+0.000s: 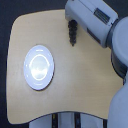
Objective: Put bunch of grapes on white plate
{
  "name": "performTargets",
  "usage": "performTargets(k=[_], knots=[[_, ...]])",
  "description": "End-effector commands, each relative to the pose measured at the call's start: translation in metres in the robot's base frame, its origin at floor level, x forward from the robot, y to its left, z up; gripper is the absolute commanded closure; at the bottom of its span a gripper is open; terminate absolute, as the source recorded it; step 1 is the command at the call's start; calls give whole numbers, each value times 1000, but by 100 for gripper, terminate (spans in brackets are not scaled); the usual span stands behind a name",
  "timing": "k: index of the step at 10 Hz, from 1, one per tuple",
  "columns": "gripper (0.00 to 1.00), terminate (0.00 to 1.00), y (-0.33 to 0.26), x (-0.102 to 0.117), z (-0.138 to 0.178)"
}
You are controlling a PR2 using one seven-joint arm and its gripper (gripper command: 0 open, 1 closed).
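At the exterior view's left we see the white plate [39, 67] lying flat on the pale wooden desk [80, 80], with nothing on it. Moving right, well apart from the plate, the bunch of grapes [72, 32] hangs as a dark, upright cluster near the desk's far edge. Just above it sits our end effector [71, 22], at the end of the grey arm [92, 17]. It appears pinched on the top of the bunch, though the fingers are blurred.
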Motion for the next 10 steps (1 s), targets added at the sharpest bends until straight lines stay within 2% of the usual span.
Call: performTargets(k=[1,3,10], knots=[[100,0,-1,5,42],[100,0,2,-7,85],[100,0,31,-47,187]])
